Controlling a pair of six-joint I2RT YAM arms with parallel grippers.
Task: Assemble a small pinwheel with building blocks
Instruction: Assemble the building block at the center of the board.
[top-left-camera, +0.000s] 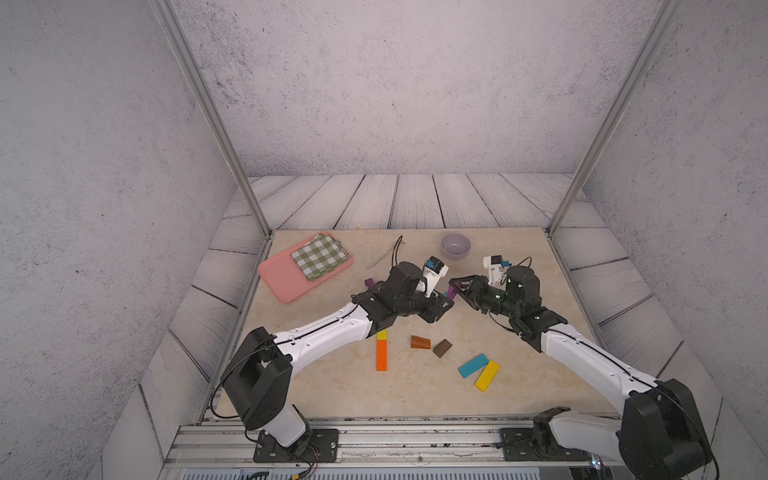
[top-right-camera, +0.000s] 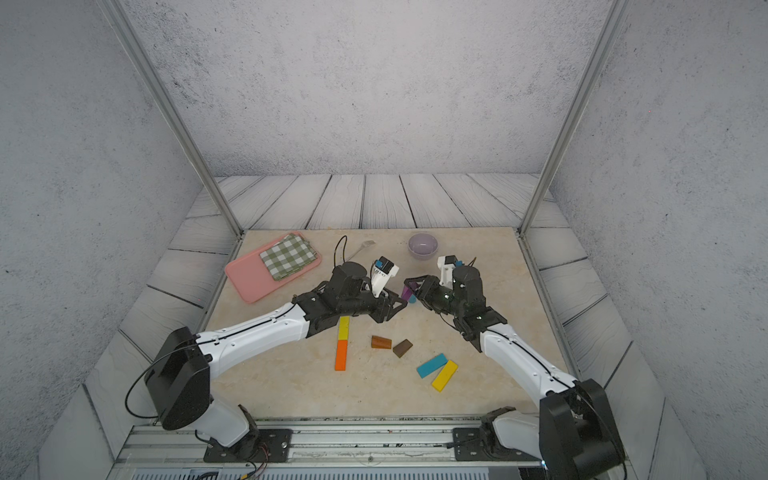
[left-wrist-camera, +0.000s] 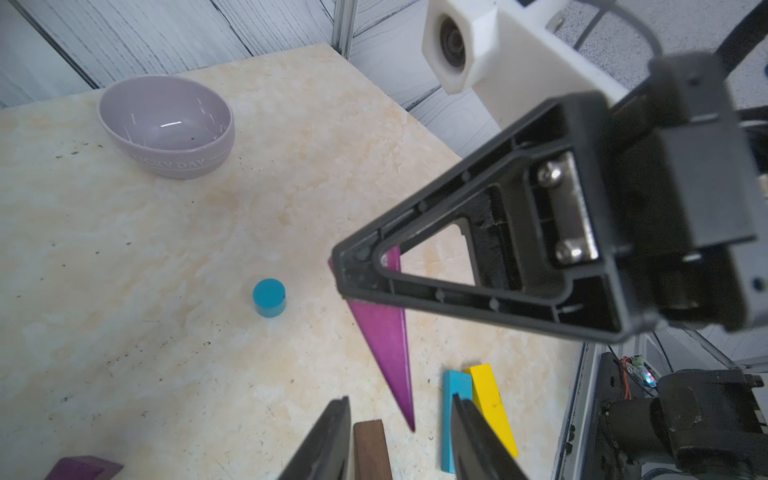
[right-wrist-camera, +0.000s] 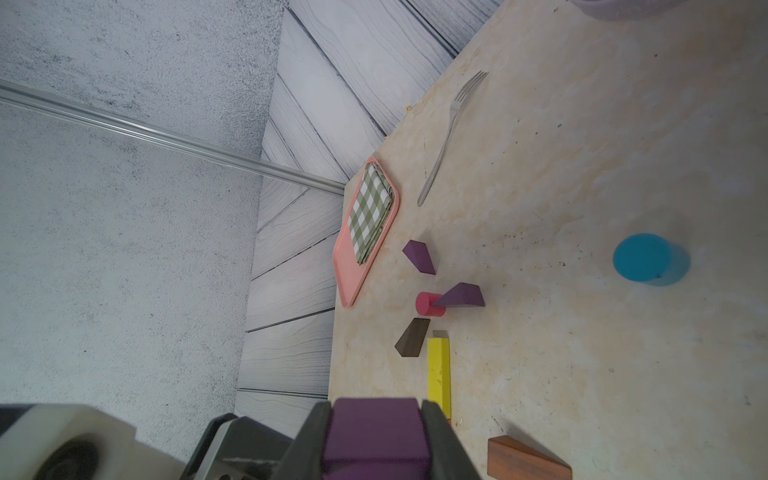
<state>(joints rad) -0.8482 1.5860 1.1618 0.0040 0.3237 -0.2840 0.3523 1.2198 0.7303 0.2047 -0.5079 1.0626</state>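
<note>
— On the robot's side of the lilac bowl (top-left-camera: 456, 254), and near it, both top views show our right gripper (top-right-camera: 409, 286) pinching a purple wedge (top-right-camera: 406, 294) above the table (top-left-camera: 332, 390). Our left gripper (top-left-camera: 446, 303) is just beside it, almost tip to tip. What worries us here?

— The closeness. We judge that a small drift of either arm could make the claws bump and twist the wedge. The blue bar (top-left-camera: 473, 365), yellow bar (top-left-camera: 487, 375) and orange bar (top-left-camera: 381, 355) lie much farther from the bowl, so we expect no trouble for them.

— In the left wrist view our left fingers (left-wrist-camera: 328, 444) stand spread, with nothing between them. The wedge hangs with its thin point toward that gap, clamped only at its thick end. A blue cylinder (left-wrist-camera: 269, 297) stands on the table between the wedge and the bowl.

— Then a bite on that tapered tip is our risk. Painted wood that narrows could squirt out, or pivot in the right claw, and drop onto the cylinder.

— In the right wrist view the purple block fills the right jaws squarely. Well apart from the bowl we see a pink cylinder (right-wrist-camera: 428, 302) with a second purple wedge (right-wrist-camera: 463, 296) at it; whether they touch we cannot tell. A third purple wedge (right-wrist-camera: 419, 257) and a dark brown wedge (right-wrist-camera: 411, 343) lie near.

— Those look loose. If we set ours down carelessly, we could shove them out of the wheel's shape.
</note>
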